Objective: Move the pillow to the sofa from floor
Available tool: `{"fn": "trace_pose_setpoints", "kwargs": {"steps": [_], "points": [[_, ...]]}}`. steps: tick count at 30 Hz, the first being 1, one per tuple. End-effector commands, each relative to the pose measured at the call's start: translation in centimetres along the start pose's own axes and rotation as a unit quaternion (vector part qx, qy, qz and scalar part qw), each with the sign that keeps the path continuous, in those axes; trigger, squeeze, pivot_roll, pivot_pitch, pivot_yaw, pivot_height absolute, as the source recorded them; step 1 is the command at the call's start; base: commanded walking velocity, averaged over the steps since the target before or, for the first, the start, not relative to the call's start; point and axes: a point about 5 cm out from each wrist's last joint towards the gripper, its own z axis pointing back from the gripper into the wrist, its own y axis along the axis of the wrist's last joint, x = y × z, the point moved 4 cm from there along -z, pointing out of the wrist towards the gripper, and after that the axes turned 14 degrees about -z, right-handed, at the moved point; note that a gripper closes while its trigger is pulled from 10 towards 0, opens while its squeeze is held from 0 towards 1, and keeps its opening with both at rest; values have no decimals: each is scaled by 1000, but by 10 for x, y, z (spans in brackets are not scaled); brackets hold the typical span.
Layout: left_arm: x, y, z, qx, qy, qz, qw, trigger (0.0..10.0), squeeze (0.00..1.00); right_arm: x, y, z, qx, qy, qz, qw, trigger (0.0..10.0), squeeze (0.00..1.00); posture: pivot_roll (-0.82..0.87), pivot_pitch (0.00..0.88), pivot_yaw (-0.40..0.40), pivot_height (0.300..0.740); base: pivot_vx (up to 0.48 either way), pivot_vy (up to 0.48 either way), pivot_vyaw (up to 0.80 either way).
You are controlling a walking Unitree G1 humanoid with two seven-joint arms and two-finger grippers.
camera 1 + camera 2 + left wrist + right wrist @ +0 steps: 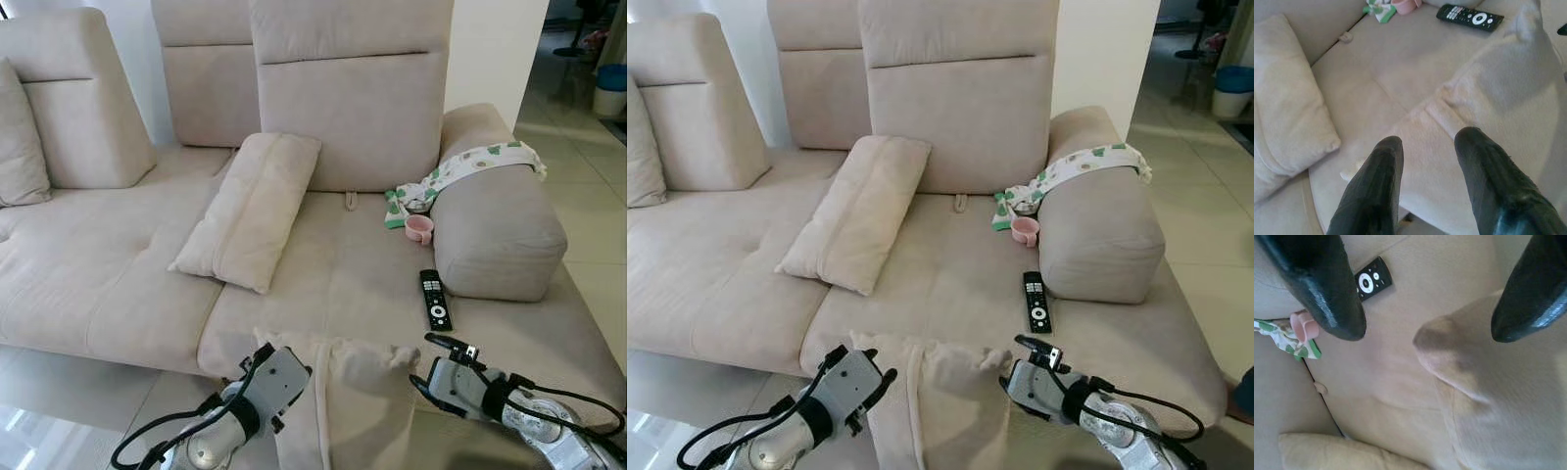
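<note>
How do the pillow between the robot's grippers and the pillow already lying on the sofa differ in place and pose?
The front pillow sits at the sofa's front edge between the left gripper and right gripper; the sofa pillow lies on the seat. The front pillow's corners point up; the sofa pillow leans against the backrest. Both are beige.

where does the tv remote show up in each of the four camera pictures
Left eye view: remote lies on the sofa seat, right of centre, beside the armrest.
Right eye view: remote in the same spot, slightly nearer centre.
Left wrist view: remote at the top edge.
Right wrist view: remote near the top, beside a black finger.
Shared landmark: the pink cup close by it.
</note>
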Motion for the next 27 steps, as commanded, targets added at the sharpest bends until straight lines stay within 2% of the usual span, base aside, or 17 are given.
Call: {"fn": "trace_pose_setpoints", "kwargs": {"steps": [1,2,11,15,16,17,18,21,27], "points": [[-1,-6,4,-14,1,-14,1000,10000,0,-7,0,-5,3,11,7,1000,10000,561,181,109,125,553,0,0,0],[-1,-7,4,-15,2,-14,1000,10000,0,-9,-1,-9,2,13,6,1000,10000,0,188,109,127,553,0,0,0],[-9,-8,6,-18,9,-19,1000,10000,0,-9,3,-34,9,16,2,1000,10000,0,215,108,131,553,0,0,0],[-9,-8,7,-20,12,-20,1000,10000,0,-10,2,-39,6,16,-11,1000,10000,0,222,108,129,553,0,0,0],[-9,-8,8,-21,12,-20,1000,10000,0,-11,0,-39,1,20,-17,1000,2588,0,227,108,126,553,0,0,0],[-9,-8,8,-21,12,-20,1000,10000,0,-11,0,-39,1,20,-17,1000,2588,0,227,108,126,553,0,0,0],[-9,-8,8,-21,13,-20,1000,10000,0,-14,-2,-39,-3,24,-25,999,0,0,228,107,123,553,0,0,0],[-9,-7,7,-21,14,-19,1000,10000,0,-22,-10,-37,-14,33,-55,998,0,0,224,106,122,553,0,0,0],[-9,-3,4,-15,16,-18,1000,10000,0,-24,-15,-32,-6,25,-83,996,0,0,203,100,122,553,0,0,0]]}}
